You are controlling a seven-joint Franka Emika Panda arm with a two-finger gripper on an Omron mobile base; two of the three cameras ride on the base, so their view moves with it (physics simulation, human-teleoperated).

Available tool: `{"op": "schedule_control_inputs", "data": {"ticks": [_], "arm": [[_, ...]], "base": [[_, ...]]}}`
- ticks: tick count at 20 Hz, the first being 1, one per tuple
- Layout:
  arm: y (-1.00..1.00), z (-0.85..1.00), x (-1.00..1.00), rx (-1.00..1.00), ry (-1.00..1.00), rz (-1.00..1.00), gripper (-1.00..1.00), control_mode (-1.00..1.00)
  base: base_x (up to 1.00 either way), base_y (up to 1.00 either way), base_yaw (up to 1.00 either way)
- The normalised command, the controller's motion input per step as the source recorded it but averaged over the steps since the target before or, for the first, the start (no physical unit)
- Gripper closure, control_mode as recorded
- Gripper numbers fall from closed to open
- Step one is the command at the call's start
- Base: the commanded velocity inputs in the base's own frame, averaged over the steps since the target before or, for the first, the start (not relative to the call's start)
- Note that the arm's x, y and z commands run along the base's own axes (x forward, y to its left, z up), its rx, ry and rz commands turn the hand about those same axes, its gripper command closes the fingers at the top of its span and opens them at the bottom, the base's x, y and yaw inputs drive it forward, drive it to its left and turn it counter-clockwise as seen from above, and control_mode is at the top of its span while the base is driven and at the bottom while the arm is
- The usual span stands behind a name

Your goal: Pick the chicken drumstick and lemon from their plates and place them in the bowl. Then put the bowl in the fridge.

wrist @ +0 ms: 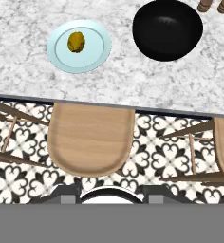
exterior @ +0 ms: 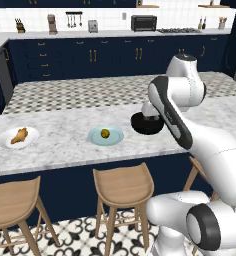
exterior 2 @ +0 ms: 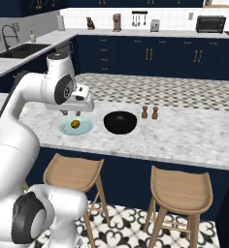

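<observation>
From where I stand, the gripper hangs high above the near edge of the counter, looking straight down; whether its fingers are spread or closed I cannot tell, and I see nothing held in it. Ahead of the hand and a little to one side, the lemon sits in the middle of the pale blue plate; ahead to the other side, just apart from that plate, is the black bowl, with nothing in it. The chicken drumstick lies on the white plate, well to the side of the blue one, far from the hand.

Nothing has reached the bowl, so I judge the work barely begun. The lemon is round and would likely roll off the plate if a fingertip nudges it rather than straddling it; a descent too deep could press the plate and skid it over the marble. The hand sits partly over a wooden stool, not the counter; dropping before moving forward could strike the counter's edge. The pepper mills just beyond the bowl could be toppled by a wide swing.
</observation>
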Motion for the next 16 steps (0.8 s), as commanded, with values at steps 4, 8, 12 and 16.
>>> {"op": "schedule_control_inputs", "data": {"ticks": [4, 8, 12, 16], "arm": [[0.48, -0.03, 0.04, -0.02, 0.04, 0.04, -1.0, -1.0], [1.0, -0.42, 0.72, -0.14, 0.04, 0.0, -1.0, -1.0], [0.77, -0.29, 0.94, -0.03, 0.04, 0.0, -1.0, -1.0], [0.23, -0.31, 0.99, 0.0, 0.0, 0.0, -1.0, -1.0]], "base": [[0.0, 0.0, 0.0], [0.0, 0.0, 0.0], [0.0, 0.0, 0.0], [0.0, 0.0, 0.0]]}}
